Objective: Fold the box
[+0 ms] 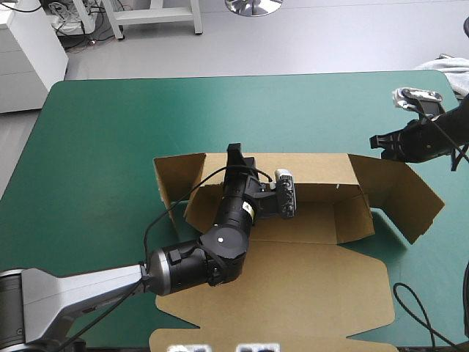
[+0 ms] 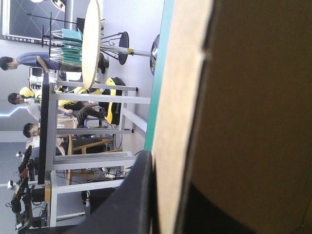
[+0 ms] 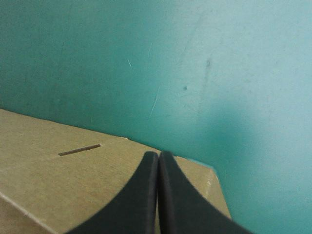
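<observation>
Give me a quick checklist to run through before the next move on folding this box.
1. The left gripper grips the far wall of the box: ok, shut on its top edge.
2. The far wall stands upright: ok.
3. The right gripper is free: ok, shut on nothing, at the far edge of the right end flap, above the teal-green cover.
4. The right end flap is tucked in: not ok, it splays outward.
5. The left end flap is tucked in: not ok.
6. The lid panel lies flat: ok.
</observation>
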Controlling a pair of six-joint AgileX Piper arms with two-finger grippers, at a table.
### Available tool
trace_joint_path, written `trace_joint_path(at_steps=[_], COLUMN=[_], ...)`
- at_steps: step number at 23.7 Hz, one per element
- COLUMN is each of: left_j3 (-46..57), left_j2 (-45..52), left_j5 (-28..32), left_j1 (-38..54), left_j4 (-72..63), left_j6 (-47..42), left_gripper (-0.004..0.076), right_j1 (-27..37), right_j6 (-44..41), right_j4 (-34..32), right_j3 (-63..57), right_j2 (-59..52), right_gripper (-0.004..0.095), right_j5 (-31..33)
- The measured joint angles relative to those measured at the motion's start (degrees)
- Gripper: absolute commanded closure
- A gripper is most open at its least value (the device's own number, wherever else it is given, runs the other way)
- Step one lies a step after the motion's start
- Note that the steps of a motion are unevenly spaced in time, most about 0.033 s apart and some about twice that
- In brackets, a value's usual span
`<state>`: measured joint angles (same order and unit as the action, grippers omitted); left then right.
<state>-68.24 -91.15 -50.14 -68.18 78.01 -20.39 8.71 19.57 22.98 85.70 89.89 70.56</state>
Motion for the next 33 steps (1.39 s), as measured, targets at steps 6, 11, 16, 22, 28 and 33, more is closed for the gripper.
trace_joint_path(at_steps=[6,11,16,22,28,33], left_j3=[0.1,0.1,0.3,0.3,0.3,0.3], left_j2=[0.0,0.0,0.0,0.0,-1.3,-4.2], left_j5=[1.0,0.1,-4.8,-3.8,-3.2,-3.5], left_j1=[-0.1,-0.2,-0.1,-0.1,-0.1,-0.1], left_j4=[0.0,1.3,4.4,4.4,4.9,7.0], left_j6=[0.0,-3.4,-14.4,-14.8,-11.8,-10.2], left_gripper=[0.0734,0.0734,0.0734,0.0734,0.0734,0.0734], right_j1=[0.0,0.0,0.0,0.0,0.0,0.0], right_j6=[3.7,4.4,4.6,6.5,12.5,15.7], right_j4=[0.4,0.5,-0.2,5.9,14.4,15.2], right_j3=[-7.7,-10.6,-11.3,-12.3,-16.9,-22.4], right_j2=[-4.1,-8.5,-9.1,-9.1,-9.3,-11.3], right_gripper=[0.0927,0.0925,0.0925,0.0925,0.0925,0.0925], right_j5=[-2.1,-2.4,-0.1,-3.0,-5.8,-9.3])
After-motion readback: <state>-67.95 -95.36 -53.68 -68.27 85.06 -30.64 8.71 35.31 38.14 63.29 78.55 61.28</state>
